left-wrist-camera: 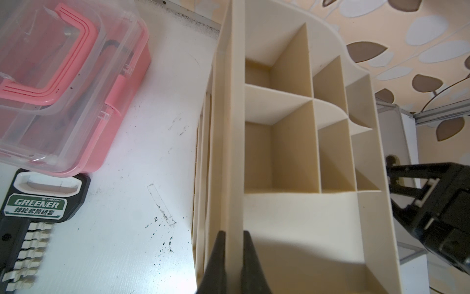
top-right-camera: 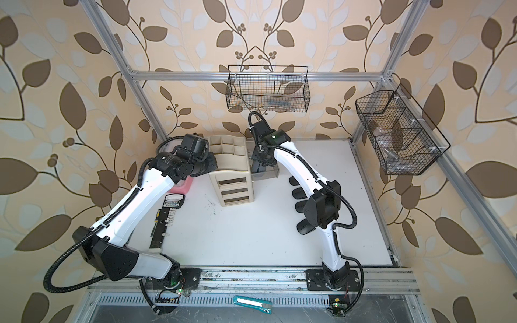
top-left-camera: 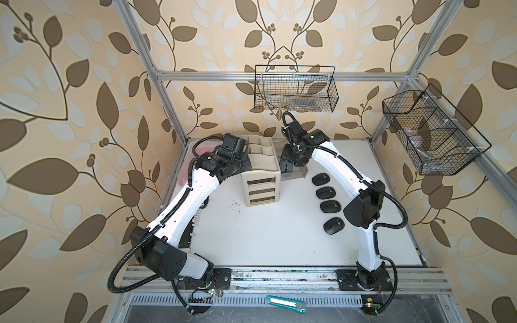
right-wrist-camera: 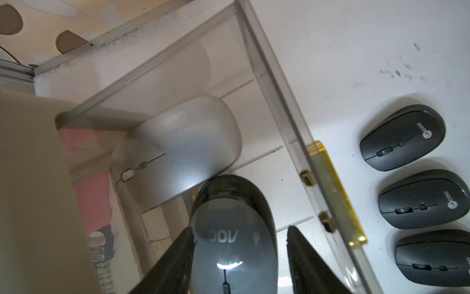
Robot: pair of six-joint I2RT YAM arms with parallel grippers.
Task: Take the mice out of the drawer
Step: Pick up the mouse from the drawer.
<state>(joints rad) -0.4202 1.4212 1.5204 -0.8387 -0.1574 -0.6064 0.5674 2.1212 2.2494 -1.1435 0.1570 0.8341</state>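
Leaf-patterned wallpaper is surrounding a white table (top-left-camera: pixel 251 237), and in both top views a beige organizer (top-left-camera: pixel 261 179) is standing near its far edge with a clear drawer (top-left-camera: pixel 296 174) sticking out sideways from it. Four black mice (top-left-camera: pixel 326 193) are lying in a row on the table near that drawer, so most of the job is looking done. The left arm (top-left-camera: pixel 181 201) is bending in over the organizer's top, while the right arm (top-left-camera: pixel 335 165) is reaching past the row and dipping its wrist into the drawer. In the left wrist view the left pincer (left-wrist-camera: pixel 233 235) is pinching the organizer's upright outer wall, pressed together on it and seemingly bracing the unit; a pink box (left-wrist-camera: pixel 63 76) and a socket set (left-wrist-camera: pixel 33 211) are sitting nearby. In the right wrist view two mice are lying inside the drawer: a silver mouse (right-wrist-camera: pixel 185 147) at the organizer end and a dark grey mouse (right-wrist-camera: pixel 234 203) touching it. The right pincer (right-wrist-camera: pixel 240 229) is standing spread astride the dark grey mouse, one finger against its flank, the other showing a gap, so nothing is being gripped yet; two removals are looking left to do.
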